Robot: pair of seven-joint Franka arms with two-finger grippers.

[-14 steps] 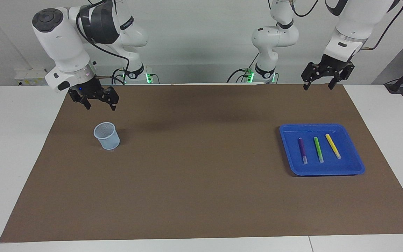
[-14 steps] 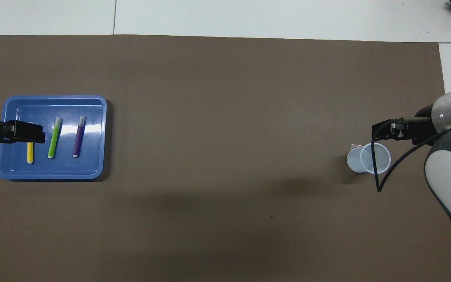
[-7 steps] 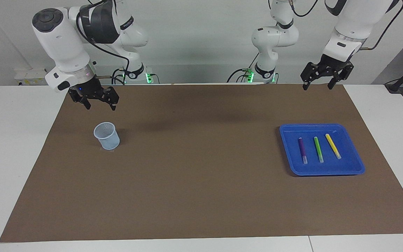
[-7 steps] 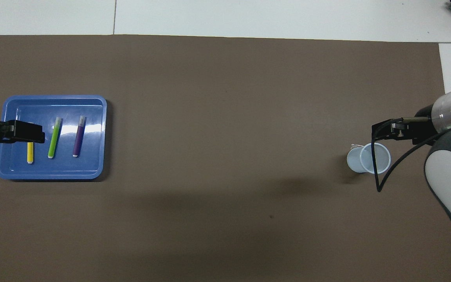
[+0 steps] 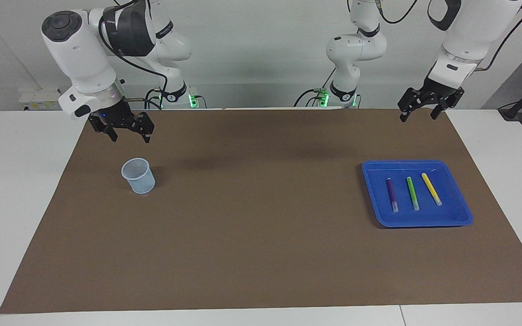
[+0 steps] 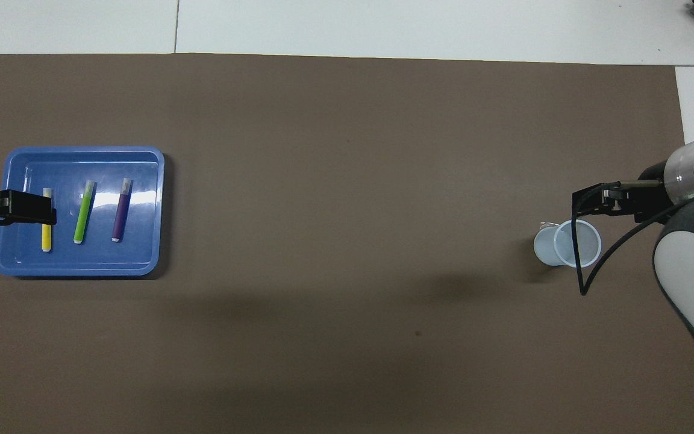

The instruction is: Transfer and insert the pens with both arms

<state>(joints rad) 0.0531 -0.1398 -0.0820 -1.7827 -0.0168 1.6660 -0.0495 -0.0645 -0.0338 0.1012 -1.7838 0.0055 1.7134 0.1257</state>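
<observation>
Starting at about ten o'clock in the facing view, the right tool (image 5: pixel 128 135) hangs with its fingers spread and empty, above the brown mat (image 5: pixel 261 235) and just robot-side of the pale mesh cup (image 5: pixel 138 175). It has not budged over the last second, so I take that arm to be waiting by the cup. The cup stands upright on the counter with nothing in it. Moving across to roughly three o'clock, the blue tray (image 5: pixel 424 222) holds all three pens lying flat and apart from one another: the purple pen (image 5: pixel 392 194), then the green pen (image 5: pixel 412 193), then the yellow pen (image 5: pixel 431 189) nearest the left arm's end. None has shifted. The one real change is up at two o'clock. The left tool (image 5: pixel 418 117), fingers spread and holding nothing, has slid a little toward its own end of the counter. In the overhead view that uncovers the yellow pen's pale tip, which it masked half a second ago, and it still overlaps the tray's outer rim and part of that pen. I read this as lining up before a descent, not as progress: no pen is lifted yet, and the whole transfer is still ahead.
</observation>
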